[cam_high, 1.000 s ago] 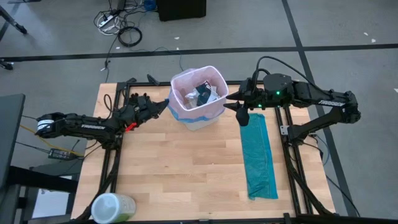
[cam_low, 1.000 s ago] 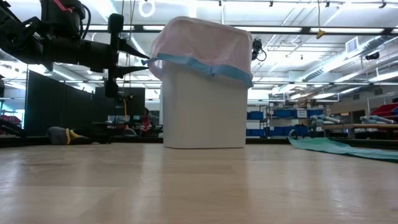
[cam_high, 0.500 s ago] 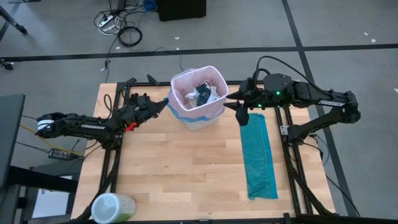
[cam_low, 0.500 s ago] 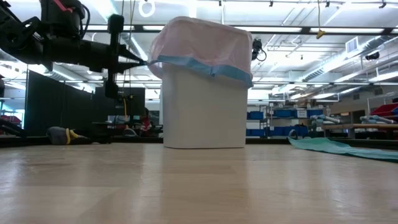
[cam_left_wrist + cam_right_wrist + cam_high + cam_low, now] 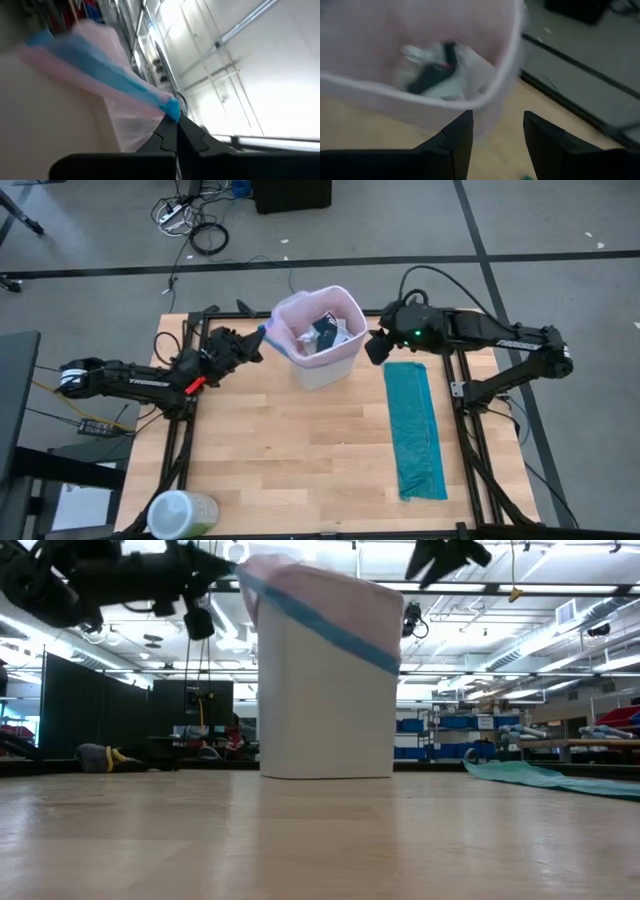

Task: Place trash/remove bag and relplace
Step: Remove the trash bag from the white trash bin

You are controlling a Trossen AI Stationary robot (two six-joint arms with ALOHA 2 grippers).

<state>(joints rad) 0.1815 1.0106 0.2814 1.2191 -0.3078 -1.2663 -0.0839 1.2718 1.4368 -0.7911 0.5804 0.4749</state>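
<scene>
A white bin (image 5: 322, 365) stands at the table's far middle, lined with the pink bag (image 5: 300, 308), whose blue band (image 5: 330, 625) slants down from the left side. Trash (image 5: 325, 332) lies inside; the right wrist view shows it as scraps (image 5: 437, 72). My left gripper (image 5: 262, 335) is shut on the band at the bin's left rim. My right gripper (image 5: 372, 347) hovers open just right of the bin, its fingers (image 5: 462, 135) tipped down toward the bag's rim (image 5: 507, 82) and touching nothing. My left gripper pinches the bag's blue band (image 5: 171, 108) between its two fingertips, at the bin's left side. The fingers come from the table's left, slanting upward. The band is drawn up above the bin's rim there (image 5: 245, 572), and the bag's pink film stretches away from the pinch.
A teal-green bag (image 5: 415, 430) lies flat along the table's right side. A pale round container (image 5: 180, 515) sits at the near left corner. The wood in front of the bin (image 5: 300, 450) is bare. Cables lie on the floor beyond the table.
My left gripper has shut on the blue band and risen, pulling the bag's left rim up off the bin, so the band now slants. My right gripper has moved toward the bin and tipped downward, still open.
</scene>
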